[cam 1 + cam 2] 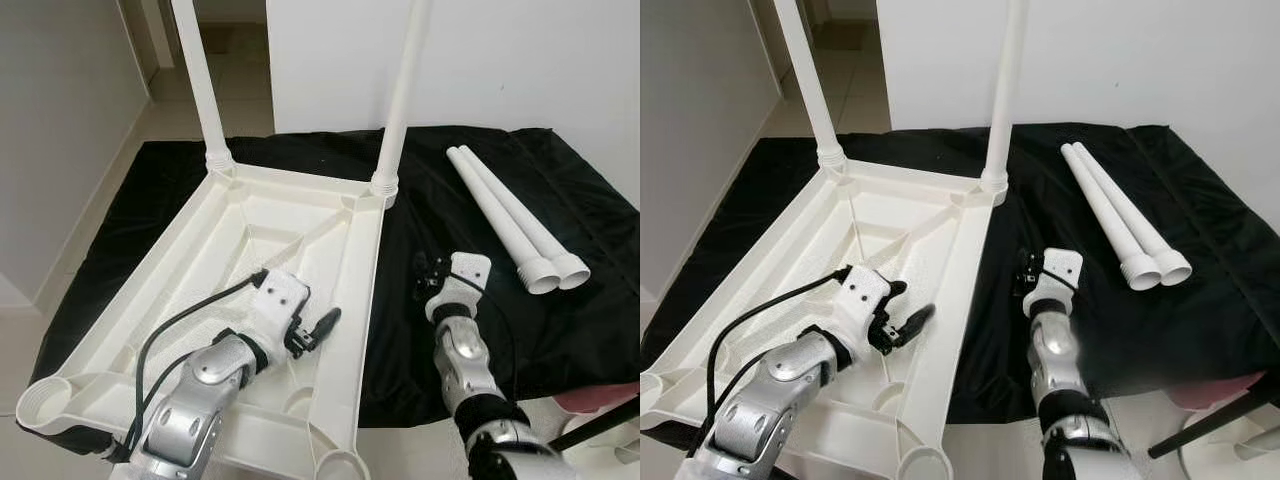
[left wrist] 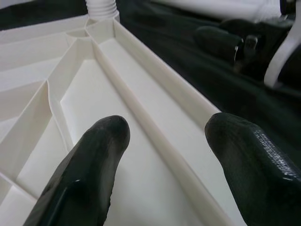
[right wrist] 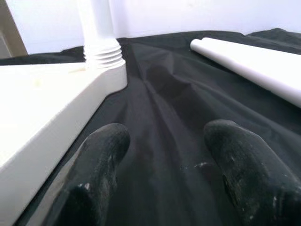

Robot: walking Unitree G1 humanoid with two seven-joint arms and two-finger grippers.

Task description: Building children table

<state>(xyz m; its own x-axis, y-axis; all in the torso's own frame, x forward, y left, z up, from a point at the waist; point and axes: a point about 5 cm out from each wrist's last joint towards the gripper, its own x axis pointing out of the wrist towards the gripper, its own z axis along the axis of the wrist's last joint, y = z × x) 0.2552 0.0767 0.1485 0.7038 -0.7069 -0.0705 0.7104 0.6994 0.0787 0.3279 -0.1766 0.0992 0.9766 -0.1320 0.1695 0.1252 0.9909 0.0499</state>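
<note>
the upturned white plastic tabletop (image 1: 250, 300) lies on a black cloth (image 1: 560, 310), two legs screwed in. both pincers gape empty: left pincer (image 1: 318, 330) over its ribbed underside, right pincer (image 1: 428, 275) beside it. best fetch a smooth loose leg (image 1: 510, 225), then thread it squarely into a near socket (image 1: 45, 405).

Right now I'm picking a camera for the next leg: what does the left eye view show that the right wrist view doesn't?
Left eye alone: both near sockets, the far-left fitted leg, the left gripper open above the upturned tabletop.

Right wrist alone: a close look at the right gripper open over the cloth.

Both: the black cloth, loose legs, the far-right fitted leg.
</note>
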